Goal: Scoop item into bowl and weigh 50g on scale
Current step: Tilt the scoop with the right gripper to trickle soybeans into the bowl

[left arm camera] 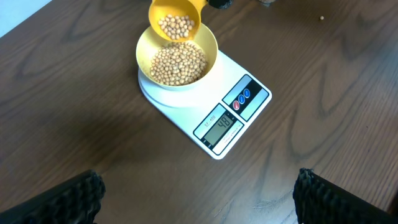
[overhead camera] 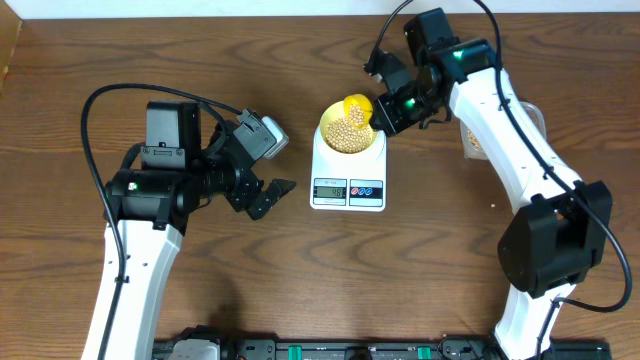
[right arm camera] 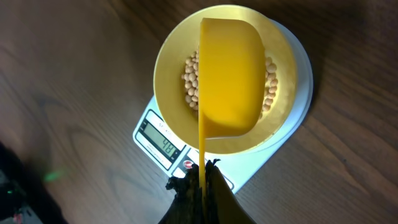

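Observation:
The white scale [overhead camera: 348,184] stands mid-table with the pale-yellow bowl [overhead camera: 329,135] on it, and tan beans [overhead camera: 347,139] fill the bowl's bottom. My right gripper [overhead camera: 392,108] is shut on the handle of a bright yellow scoop [overhead camera: 357,107], held tilted over the bowl's far rim. Through the left wrist camera, more beans [left arm camera: 176,26] lie in the scoop [left arm camera: 176,12] above the bowl [left arm camera: 144,46]. The right wrist view has the scoop's underside [right arm camera: 230,74] covering much of the bowl [right arm camera: 168,68], the handle pinched in my right gripper [right arm camera: 202,177]. My left gripper [overhead camera: 270,195] stands open left of the scale, holding nothing.
A clear tub [overhead camera: 475,140] with beans sits at the right, mostly hidden behind my right arm. A stray bean [left arm camera: 321,17] lies on the wood right of the scale. The scale's display [left arm camera: 226,125] faces the table's front edge.

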